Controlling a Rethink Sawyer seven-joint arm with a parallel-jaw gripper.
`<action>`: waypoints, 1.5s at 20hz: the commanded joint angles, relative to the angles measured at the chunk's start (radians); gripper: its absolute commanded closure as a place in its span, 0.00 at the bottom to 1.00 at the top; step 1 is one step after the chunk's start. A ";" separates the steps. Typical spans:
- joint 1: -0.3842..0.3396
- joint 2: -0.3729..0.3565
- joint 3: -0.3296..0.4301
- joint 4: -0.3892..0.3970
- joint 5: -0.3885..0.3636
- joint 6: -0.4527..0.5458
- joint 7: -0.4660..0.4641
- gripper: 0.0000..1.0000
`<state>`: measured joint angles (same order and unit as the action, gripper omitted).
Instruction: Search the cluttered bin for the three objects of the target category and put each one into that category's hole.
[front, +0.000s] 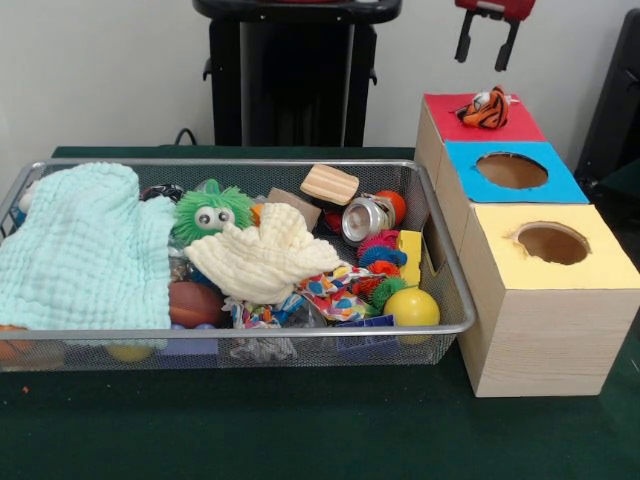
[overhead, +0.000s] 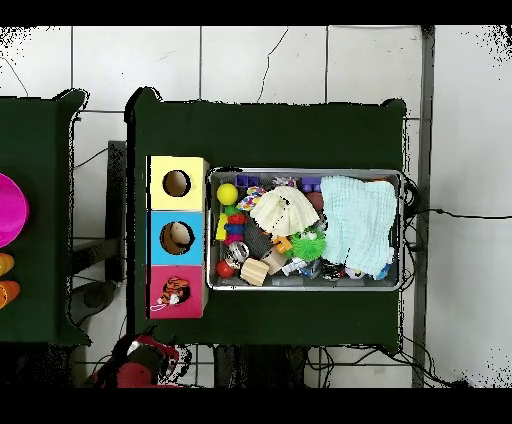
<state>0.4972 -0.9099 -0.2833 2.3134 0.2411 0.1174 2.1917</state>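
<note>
A mint cloth (front: 85, 250) hides the left of the bin (front: 240, 335); a cream cloth (front: 265, 258) covers more. The tiger (front: 487, 107) lies on the red hole (front: 480, 120), concealing it. Above, the fingers (front: 487, 42) hang apart, empty, arm cut off.

Lab: robot pedestal (front: 296, 70), green-clothed table (front: 300, 430), trailing cables (overhead: 455, 214).

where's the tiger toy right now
The tiger toy lies on the red-topped box, over its hole, at the far end of the box row right of the bin in the front view. The gripper hangs open above it.
</note>
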 joint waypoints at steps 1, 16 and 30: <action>-0.031 0.040 0.008 -0.102 0.035 -0.007 0.162 0.00; -0.073 0.057 0.001 -0.175 0.027 0.057 0.134 0.00; -0.122 0.092 0.021 -0.199 0.014 0.034 0.129 0.00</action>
<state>0.4230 -0.8584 -0.2931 2.1882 0.2405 0.1178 2.1917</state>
